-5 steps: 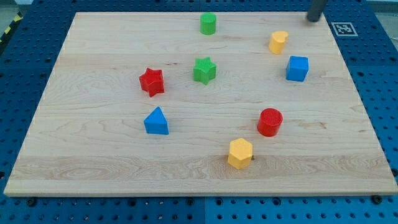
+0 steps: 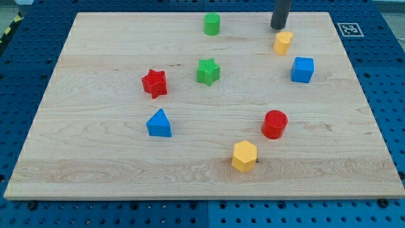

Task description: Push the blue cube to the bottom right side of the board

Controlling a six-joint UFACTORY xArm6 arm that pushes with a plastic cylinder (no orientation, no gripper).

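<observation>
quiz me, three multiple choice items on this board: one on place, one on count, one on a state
1. Where is the blue cube?
A. view's right
B. view's bottom left
C. centre

2. How many yellow blocks?
A. one
B. two
C. three

3. My tip is:
A. touching the blue cube
B. apart from it, toward the view's top
C. out of view

Key:
1 A, it sits near the board's right edge.
2 B, one above the cube, one near the bottom.
3 B, the upper yellow block lies between them.
</observation>
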